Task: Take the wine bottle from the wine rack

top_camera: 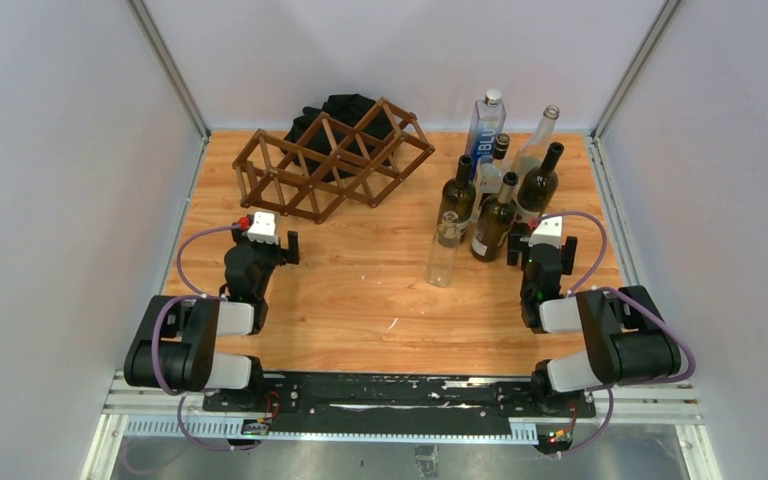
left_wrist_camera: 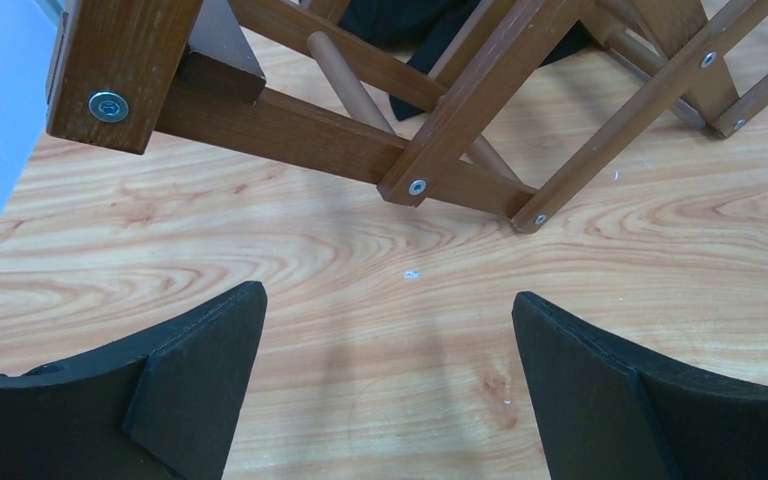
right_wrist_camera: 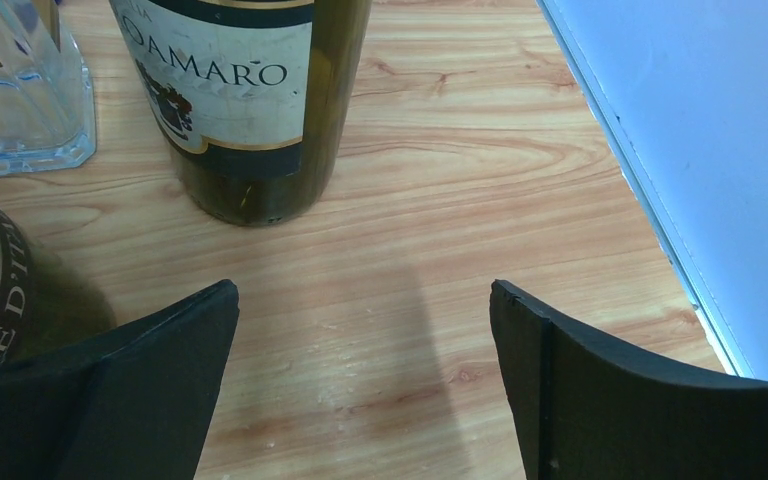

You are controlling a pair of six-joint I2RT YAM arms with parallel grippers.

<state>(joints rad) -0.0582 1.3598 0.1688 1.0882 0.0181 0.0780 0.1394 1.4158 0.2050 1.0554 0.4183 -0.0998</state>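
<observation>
We find no bottle in the wine rack [top_camera: 335, 160]. It lies near the tabletop's [top_camera: 360, 300] far left corner, long axis running left to right, just beyond the left jaws, spread wide. The bottles [top_camera: 493, 220] stand upright near the far right corner before the right jaws, equally wide.

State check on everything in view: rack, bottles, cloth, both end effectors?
wine rack: no bottle seen in its cells.
bottles: all upright, clustered at right.
black cloth: heaped behind the rack.
left end effector: open, empty.
right end effector: open, empty.
</observation>
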